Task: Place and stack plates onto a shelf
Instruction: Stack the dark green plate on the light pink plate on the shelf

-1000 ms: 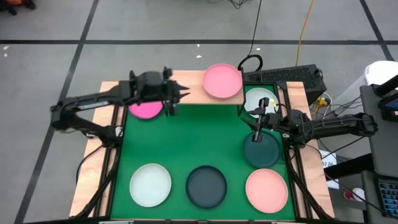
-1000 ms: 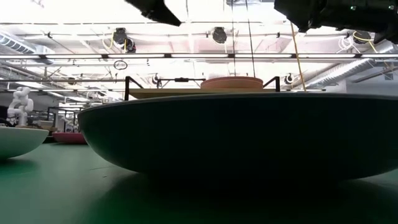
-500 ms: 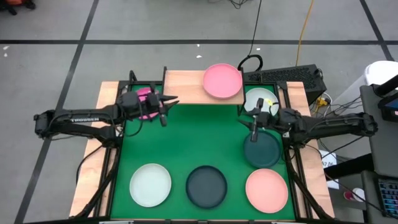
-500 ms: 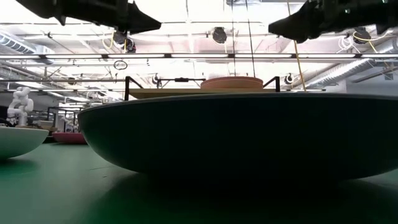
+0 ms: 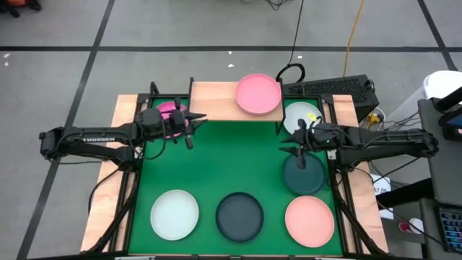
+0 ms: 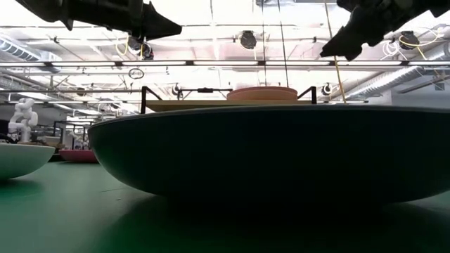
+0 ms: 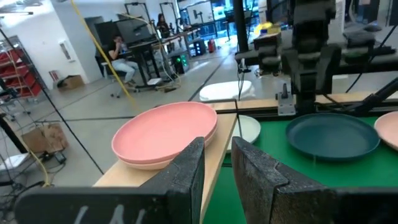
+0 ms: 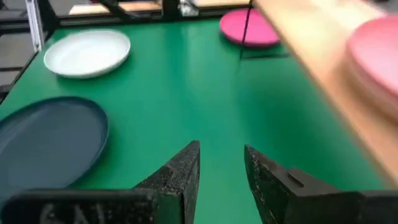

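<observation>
Looking down, you see the left hand (image 5: 189, 124) hovering empty over the magenta plate (image 5: 167, 112), its fingers a little spread. The right hand (image 5: 292, 148) hangs empty above the dark teal-grey plate (image 5: 304, 175), fingers also slightly apart. On the shelf (image 5: 216, 101) lie stacked pink plates (image 5: 258, 93). Four more plates rest on the green mat (image 5: 224, 162).

High view looks straight down; low view sits at mat level, pressed close behind a dark plate (image 6: 267, 151) — both share the shelf (image 5: 216, 101).
</observation>
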